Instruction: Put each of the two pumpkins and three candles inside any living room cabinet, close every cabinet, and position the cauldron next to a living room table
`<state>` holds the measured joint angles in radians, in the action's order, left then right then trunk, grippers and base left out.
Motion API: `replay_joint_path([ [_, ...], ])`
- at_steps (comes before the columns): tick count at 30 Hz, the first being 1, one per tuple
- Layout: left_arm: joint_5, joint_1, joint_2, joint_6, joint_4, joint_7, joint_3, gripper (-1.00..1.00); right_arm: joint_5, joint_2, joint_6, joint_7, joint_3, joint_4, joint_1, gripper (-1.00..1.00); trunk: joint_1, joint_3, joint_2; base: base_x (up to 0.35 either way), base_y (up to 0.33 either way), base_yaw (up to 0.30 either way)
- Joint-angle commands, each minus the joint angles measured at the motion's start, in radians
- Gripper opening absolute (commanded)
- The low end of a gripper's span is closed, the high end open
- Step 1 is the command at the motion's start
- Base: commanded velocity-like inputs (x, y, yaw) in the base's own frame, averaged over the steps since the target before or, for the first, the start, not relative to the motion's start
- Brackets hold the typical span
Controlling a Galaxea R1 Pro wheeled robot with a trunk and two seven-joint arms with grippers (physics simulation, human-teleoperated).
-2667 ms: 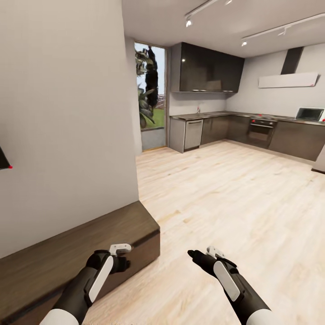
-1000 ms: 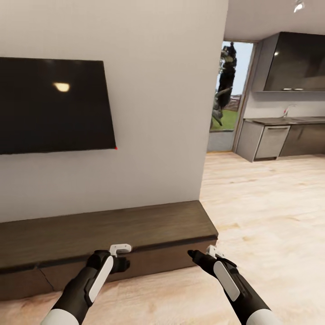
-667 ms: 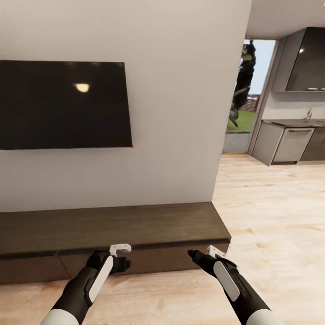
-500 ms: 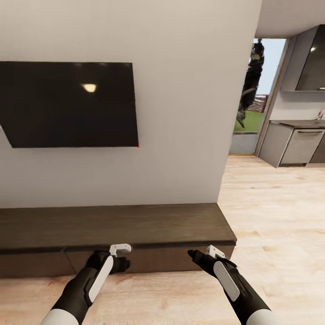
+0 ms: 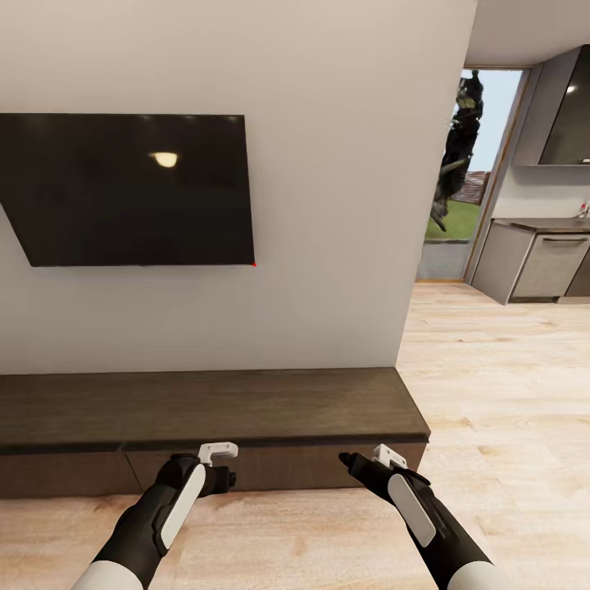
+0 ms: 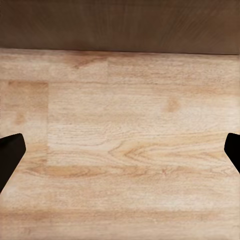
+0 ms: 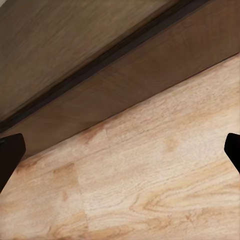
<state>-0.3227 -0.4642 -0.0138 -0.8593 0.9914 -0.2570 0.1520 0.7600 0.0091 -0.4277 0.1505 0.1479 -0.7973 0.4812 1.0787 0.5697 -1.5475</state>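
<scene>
Nearest, both arms reach forward low over the pale wood floor. The left hand and the right hand each carry nothing; in both wrist views the dark fingertips sit at opposite margins with bare planks between them, so both hands are spread wide. Just beyond the hands runs the cabinet, a long, low, dark brown unit set against the wall. Its drawer fronts lie flush and its top is bare. Its right end reaches the wall corner. A dark television hangs on the white wall above it. Right of the corner, open floor extends back to a glazed doorway and grey kitchen units.
</scene>
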Motion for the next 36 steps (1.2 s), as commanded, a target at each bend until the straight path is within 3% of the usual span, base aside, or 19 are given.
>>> replay_joint_path([
  [1,-0.01,-0.001,0.001,-0.003,0.001,-0.01,0.001,1.0,0.01,0.0,-0.002,0.01,0.002,-0.002,0.0,1.0,0.0,0.001,-0.001,-0.001,0.0,0.0],
  [21,-0.014,0.004,0.003,-0.007,0.046,-0.003,-0.006,1.0,0.011,0.0,0.0,0.008,0.002,-0.002,0.0,1.0,0.0,0.001,-0.001,-0.008,0.0,0.0],
  [30,-0.018,0.004,0.006,-0.007,0.05,0.001,-0.01,1.0,0.012,0.0,0.004,0.007,0.002,-0.002,0.0,1.0,0.034,0.029,-0.064,0.0,0.0,0.0],
  [33,-0.052,0.004,0.012,-0.008,0.051,0.001,-0.013,1.0,0.012,0.0,0.004,0.007,0.002,-0.002,0.0,1.0,0.046,0.039,-0.085,0.0,0.0,0.0],
  [36,-0.11,0.005,0.042,-0.009,0.052,0.001,-0.016,1.0,0.012,0.0,0.003,0.007,0.002,-0.002,0.0,1.0,0.057,0.048,-0.106,0.0,0.0,0.0],
])
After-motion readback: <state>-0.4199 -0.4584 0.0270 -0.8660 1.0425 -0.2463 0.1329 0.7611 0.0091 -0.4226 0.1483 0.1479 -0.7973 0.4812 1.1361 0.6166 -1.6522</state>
